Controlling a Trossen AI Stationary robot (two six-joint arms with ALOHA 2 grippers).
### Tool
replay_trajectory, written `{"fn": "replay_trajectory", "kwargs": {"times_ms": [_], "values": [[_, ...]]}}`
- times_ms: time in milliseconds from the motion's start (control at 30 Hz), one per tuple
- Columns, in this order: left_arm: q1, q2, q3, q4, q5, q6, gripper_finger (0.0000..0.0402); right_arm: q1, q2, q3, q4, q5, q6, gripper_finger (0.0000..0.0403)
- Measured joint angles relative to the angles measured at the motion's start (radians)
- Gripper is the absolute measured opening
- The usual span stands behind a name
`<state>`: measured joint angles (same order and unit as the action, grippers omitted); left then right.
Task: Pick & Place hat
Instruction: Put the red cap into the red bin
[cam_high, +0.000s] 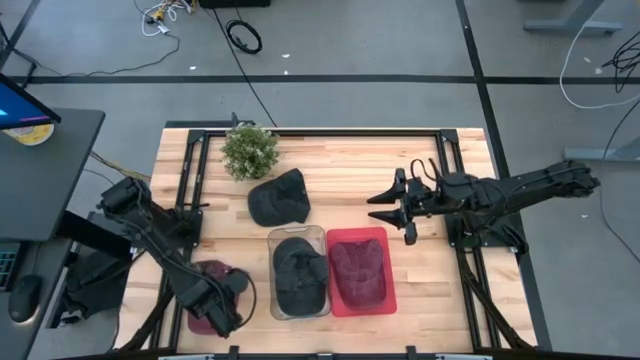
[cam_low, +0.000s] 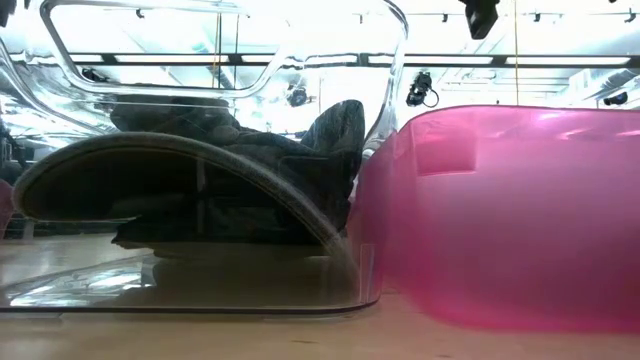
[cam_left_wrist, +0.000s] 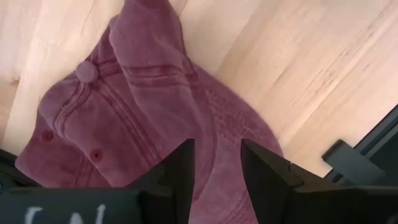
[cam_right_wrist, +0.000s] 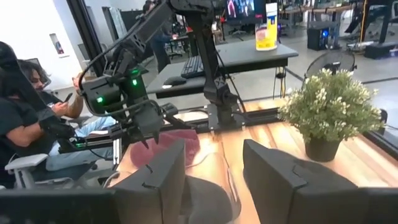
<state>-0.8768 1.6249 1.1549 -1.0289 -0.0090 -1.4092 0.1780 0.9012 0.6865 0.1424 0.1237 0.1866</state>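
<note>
Left gripper, jaws parted by a narrow gap and empty, hangs directly over the maroon hat at the table's 7 o'clock corner. From the wrist camera I see both dark fingers framing the hat's crown, with its top button toward 10 o'clock of the gap; I cannot tell whether the tips already touch the fabric.

Step in hand, as I judge it: approach for the pick. My next move calls for lowering until the fingers straddle a fold of the crown, then closing before any lift.

Toward 3 o'clock from the hat stand the clear bin, holding a dark hat, and touching it the red bin, holding another maroon hat. A loose dark hat lies at 12 o'clock from the bins, with a potted plant beyond it.

Right gripper waits above the table's 2 o'clock region, fingers apart and empty.

Hidden: in the overhead view the left arm covers most of the target hat; the low view shows only the bins and the dark hat in the clear one.
</note>
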Motion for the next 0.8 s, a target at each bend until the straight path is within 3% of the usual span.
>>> {"fn": "replay_trajectory", "kwargs": {"times_ms": [267, 633, 800], "values": [[-0.047, 0.018, 0.000, -0.001, -0.012, -0.072, 0.0133, 0.000, 0.035, 0.000, 0.007, -0.008, 0.018, 0.0164], [-0.064, 0.127, -0.001, -0.003, -0.008, -0.027, 0.0132, 0.000, 0.042, 0.000, 0.027, -0.008, 0.018, 0.0164], [-0.064, 0.142, 0.001, -0.001, -0.004, 0.018, 0.0100, 0.000, 0.042, 0.000, 0.026, -0.008, 0.018, 0.0164]]}}
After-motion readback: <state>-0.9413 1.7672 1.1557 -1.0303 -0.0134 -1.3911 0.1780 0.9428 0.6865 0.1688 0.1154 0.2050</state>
